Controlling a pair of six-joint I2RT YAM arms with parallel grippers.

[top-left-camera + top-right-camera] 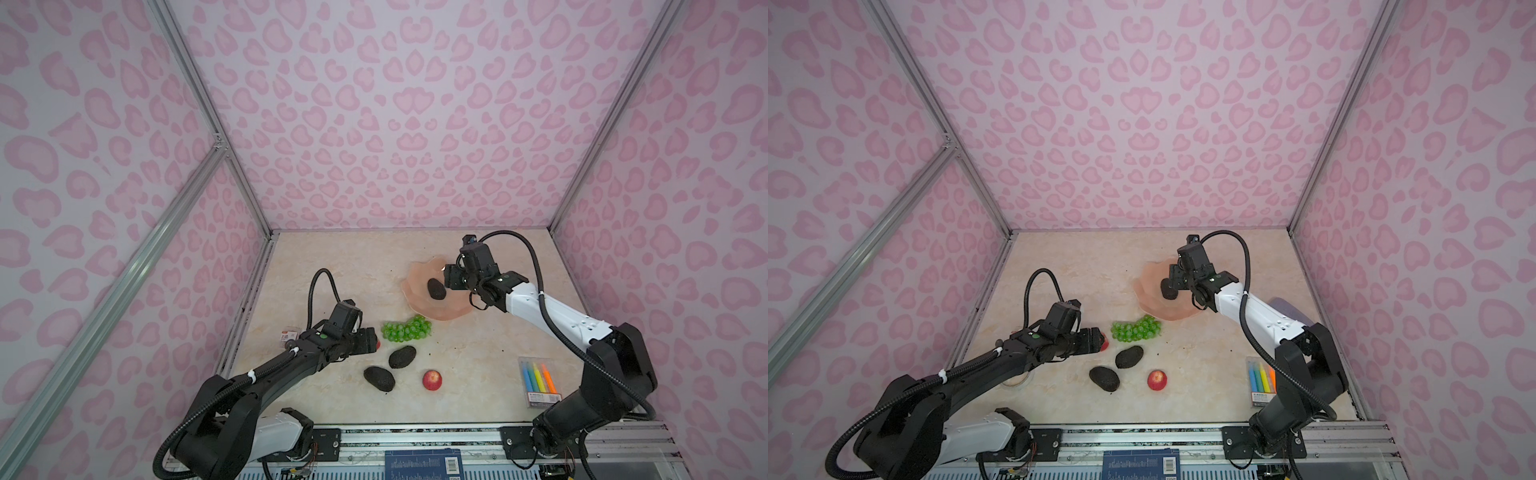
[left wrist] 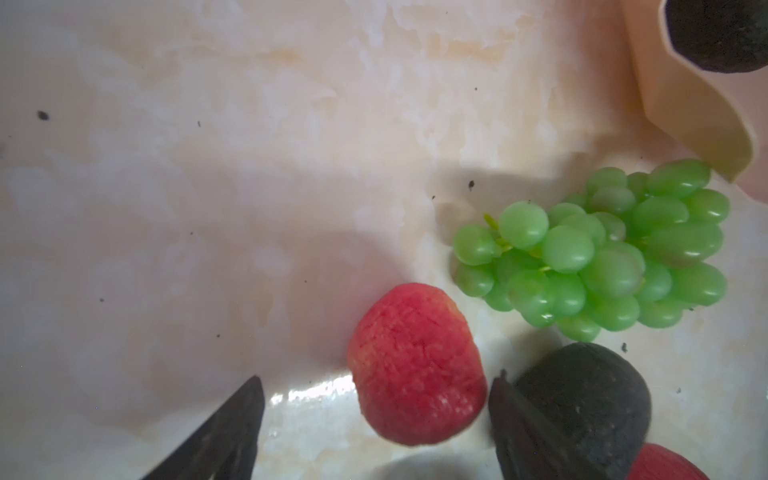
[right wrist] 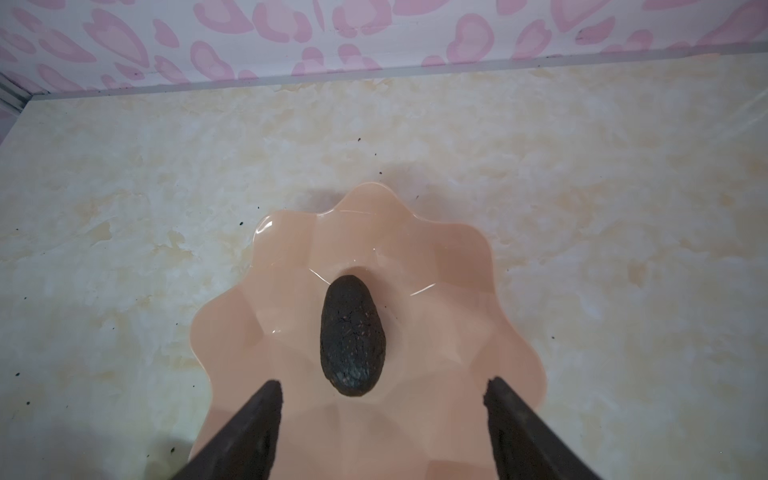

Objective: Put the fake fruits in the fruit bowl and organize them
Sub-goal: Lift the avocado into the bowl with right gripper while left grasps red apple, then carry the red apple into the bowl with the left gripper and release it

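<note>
The peach-pink fruit bowl (image 1: 419,308) sits at the back right, with one dark avocado (image 1: 436,288) lying free in it. My right gripper (image 3: 384,382) hovers open just over the bowl (image 3: 478,257), the avocado (image 3: 352,336) a little beyond its tips. My left gripper (image 2: 376,386) is open low over the table, and the red strawberry (image 2: 417,365) lies between its fingers, close to one of them. The green grapes (image 1: 406,328), two more avocados (image 1: 402,356) (image 1: 378,377) and the apple (image 1: 432,379) lie on the table in the middle.
A clear pack of coloured markers (image 1: 538,381) lies at the front right beside the right arm. A small box (image 1: 289,335) sits by the left wall behind the left arm. Pink patterned walls close in the table on three sides.
</note>
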